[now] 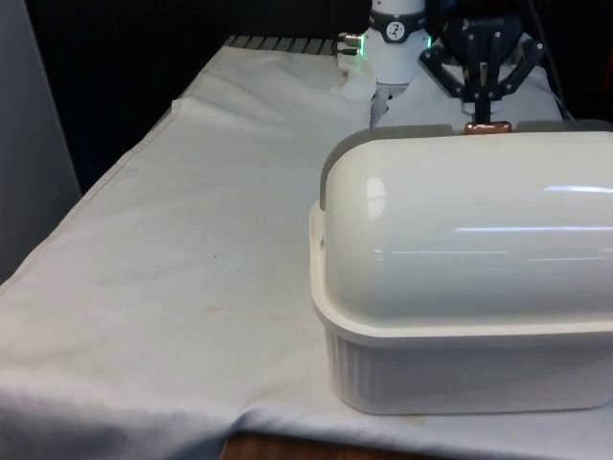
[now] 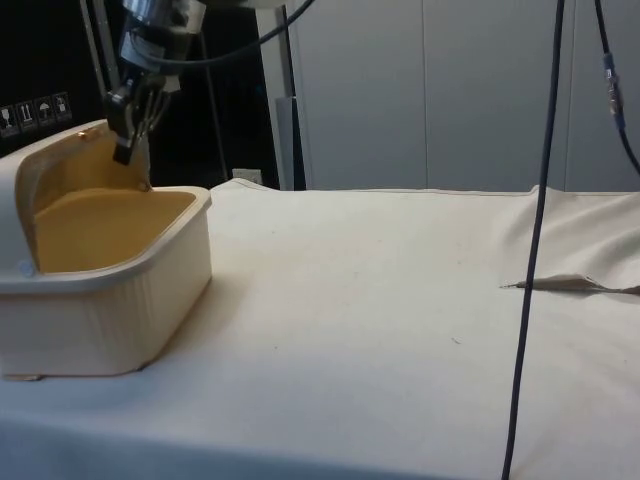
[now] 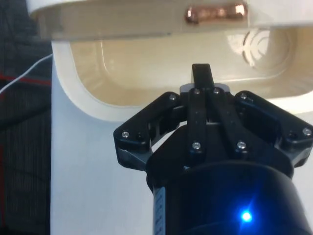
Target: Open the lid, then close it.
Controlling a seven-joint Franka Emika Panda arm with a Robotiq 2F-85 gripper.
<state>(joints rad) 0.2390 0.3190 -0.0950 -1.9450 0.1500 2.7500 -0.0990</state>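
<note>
Front view: the bread box (image 1: 469,287) stands at the table's near end on the front view's right with its lid (image 1: 460,220) rolled back, the gripper (image 1: 486,91) just above the copper handle (image 1: 488,126). Side view: the gripper (image 2: 128,130) hangs over the open tub. Wrist view: fingers (image 3: 201,81) together, holding nothing, near the handle (image 3: 215,13); a closing push could slip off the rounded lid.

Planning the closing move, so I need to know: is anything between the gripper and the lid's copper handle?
No. In the wrist view the gripper sits just short of the copper handle on the raised lid, with the bread box's open inside behind the gap.
</note>
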